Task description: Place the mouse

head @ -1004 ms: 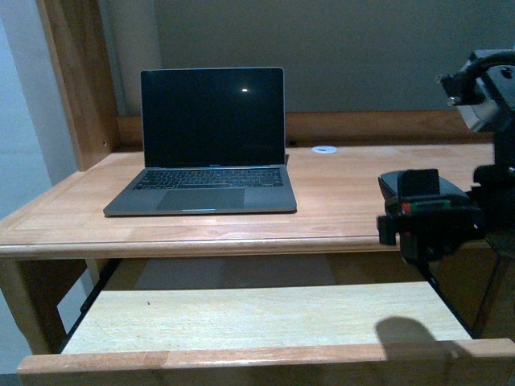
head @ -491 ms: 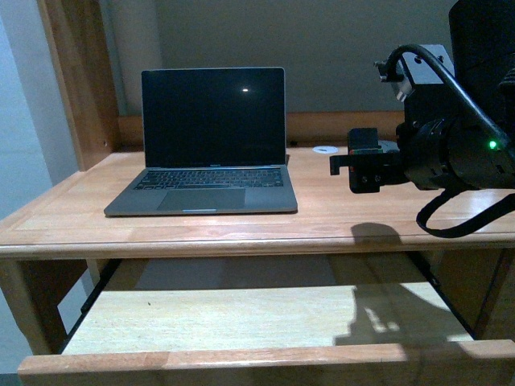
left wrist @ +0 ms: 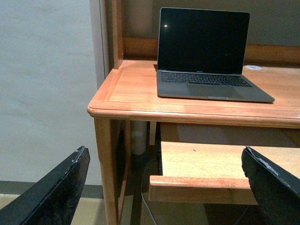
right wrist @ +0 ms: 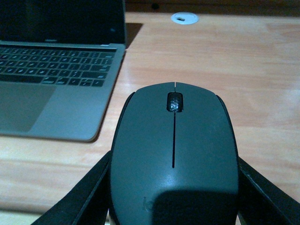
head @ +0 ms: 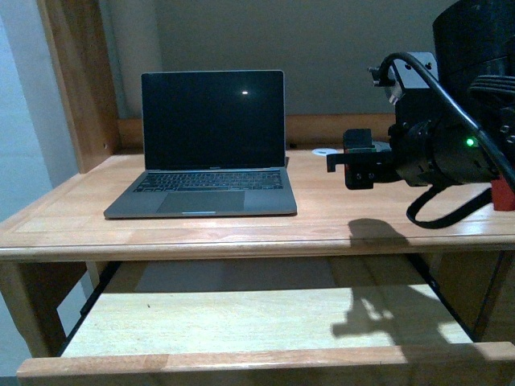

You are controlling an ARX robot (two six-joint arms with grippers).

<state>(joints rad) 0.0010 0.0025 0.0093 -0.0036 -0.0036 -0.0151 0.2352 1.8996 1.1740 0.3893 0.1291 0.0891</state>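
Note:
The mouse (right wrist: 173, 159) is dark grey and domed, with a scroll wheel. It fills the right wrist view, and my right gripper (right wrist: 173, 192) is shut on its two sides. In the front view the right gripper (head: 358, 169) hangs above the right half of the wooden desk top (head: 338, 213), to the right of the laptop (head: 213, 153), and the gripper body hides the mouse. My left gripper (left wrist: 164, 187) is open and empty. It sits low, off the desk's left front corner, and does not show in the front view.
The open laptop (right wrist: 47, 84) stands on the desk's left half with a dark screen. A small white disc (head: 324, 150) lies near the back rail. A pull-out shelf (head: 265, 318) juts forward under the desk top. A wooden post (head: 76, 80) rises at the left.
My right arm has risen from beside the desk's front edge at the right. It has swung left and now holds the mouse over the desk top. The laptop has not moved.

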